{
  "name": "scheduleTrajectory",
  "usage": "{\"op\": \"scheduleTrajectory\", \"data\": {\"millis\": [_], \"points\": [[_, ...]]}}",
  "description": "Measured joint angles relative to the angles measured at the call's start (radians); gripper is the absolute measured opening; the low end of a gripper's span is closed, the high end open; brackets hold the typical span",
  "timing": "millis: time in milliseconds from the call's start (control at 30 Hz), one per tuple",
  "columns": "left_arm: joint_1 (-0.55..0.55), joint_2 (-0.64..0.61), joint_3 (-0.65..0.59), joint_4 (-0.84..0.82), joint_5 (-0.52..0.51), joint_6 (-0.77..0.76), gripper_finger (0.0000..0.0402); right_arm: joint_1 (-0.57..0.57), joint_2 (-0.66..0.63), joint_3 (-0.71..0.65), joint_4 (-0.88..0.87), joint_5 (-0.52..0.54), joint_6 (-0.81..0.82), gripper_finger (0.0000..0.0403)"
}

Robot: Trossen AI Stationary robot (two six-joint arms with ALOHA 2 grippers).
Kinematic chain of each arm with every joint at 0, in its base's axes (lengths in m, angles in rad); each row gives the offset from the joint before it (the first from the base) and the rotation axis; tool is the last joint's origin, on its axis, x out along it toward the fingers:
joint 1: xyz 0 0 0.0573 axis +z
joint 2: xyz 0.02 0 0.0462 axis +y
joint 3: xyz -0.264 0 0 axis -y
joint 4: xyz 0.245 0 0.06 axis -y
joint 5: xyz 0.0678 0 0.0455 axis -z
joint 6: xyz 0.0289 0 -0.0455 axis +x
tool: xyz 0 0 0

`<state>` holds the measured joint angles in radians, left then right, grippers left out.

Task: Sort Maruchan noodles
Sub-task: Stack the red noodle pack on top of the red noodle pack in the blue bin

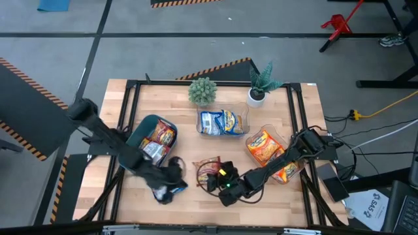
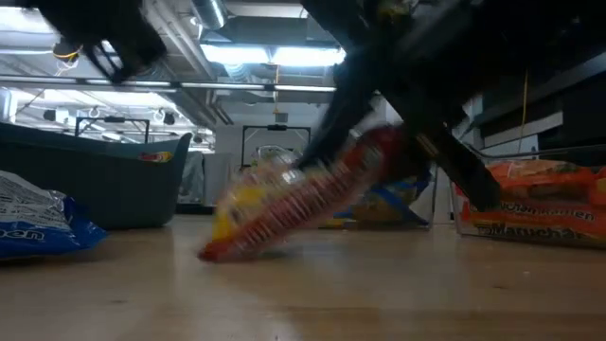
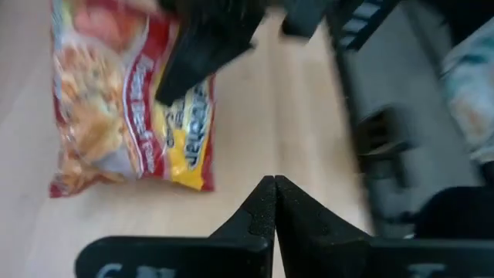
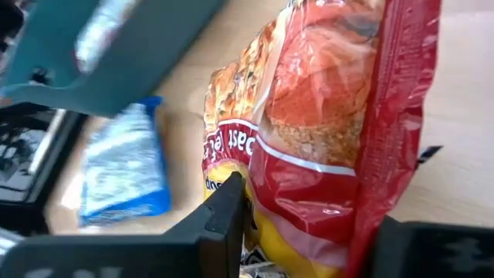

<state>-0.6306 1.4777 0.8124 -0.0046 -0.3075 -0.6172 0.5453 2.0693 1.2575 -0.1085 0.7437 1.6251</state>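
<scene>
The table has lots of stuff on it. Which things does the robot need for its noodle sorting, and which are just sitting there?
For the job:
- red packet, in the right gripper
- blue packet on the table
- orange packets in a clear tub
- teal bin

Just sitting there:
- two potted plants

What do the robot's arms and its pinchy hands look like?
Both arms are dark, nearly black, built of chunky jointed links. The right gripper shows a small green light beside it and thin black cables looping near it. The left gripper has two flat, pointed matte-black fingers on a wide black bar. The left arm looks blurry.
</scene>
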Motion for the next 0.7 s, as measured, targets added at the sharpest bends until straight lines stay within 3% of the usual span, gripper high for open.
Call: {"op": "scheduleTrajectory", "data": {"millis": [200, 467, 700], "points": [[-0.124, -0.297, 0.001, -0.102, -0.119, -0.035, 0.0000, -0.065, 0.000, 0.165, 0.006, -0.020, -0.281, 0.0088], [-0.331, -0.573, 0.002, -0.079, -0.352, 0.056, 0.0000, -0.229, 0.000, 0.434, 0.011, -0.174, -0.769, 0.0089], [-0.485, -0.667, 0.003, -0.020, -0.522, 0.220, 0.0000, -0.373, 0.049, 0.506, 0.119, -0.524, -0.885, 0.0092]]}}
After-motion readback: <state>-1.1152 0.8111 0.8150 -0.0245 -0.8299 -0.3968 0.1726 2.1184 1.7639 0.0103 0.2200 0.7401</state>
